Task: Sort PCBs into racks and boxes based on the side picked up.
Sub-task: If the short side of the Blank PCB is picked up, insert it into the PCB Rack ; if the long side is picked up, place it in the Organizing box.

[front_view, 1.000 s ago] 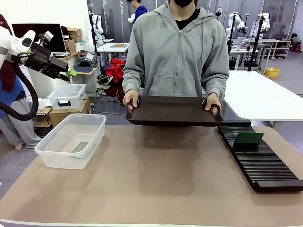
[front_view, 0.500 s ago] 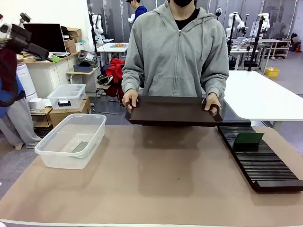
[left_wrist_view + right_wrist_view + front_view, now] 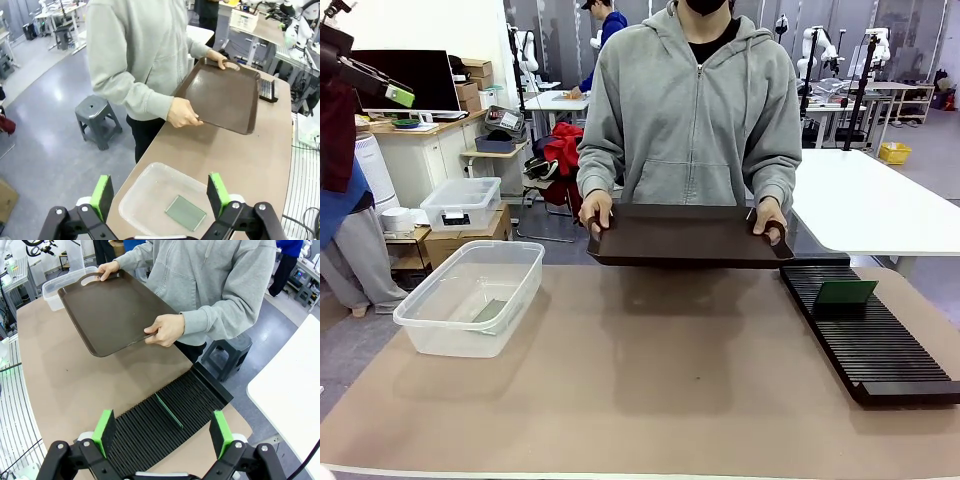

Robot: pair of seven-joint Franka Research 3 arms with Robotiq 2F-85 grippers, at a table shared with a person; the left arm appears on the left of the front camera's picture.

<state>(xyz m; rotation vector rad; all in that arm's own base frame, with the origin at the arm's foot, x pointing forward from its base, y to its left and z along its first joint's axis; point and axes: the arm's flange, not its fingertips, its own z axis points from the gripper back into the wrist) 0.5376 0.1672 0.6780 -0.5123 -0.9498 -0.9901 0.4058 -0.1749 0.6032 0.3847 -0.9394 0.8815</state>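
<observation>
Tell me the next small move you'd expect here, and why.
Probably both arms just hold clear. One PCB already lies in the box, the other PCB stands in the rack, and the tray in the person's hands looks bare. The left gripper and right gripper are open with nothing between their fingers.

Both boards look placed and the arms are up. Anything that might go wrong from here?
The PCB in the rack stands tilted in its slot; a knock could tip it. The person holds the tray over the table's far edge, so an arm coming down could meet it. Both grippers are open and hold nothing.
</observation>
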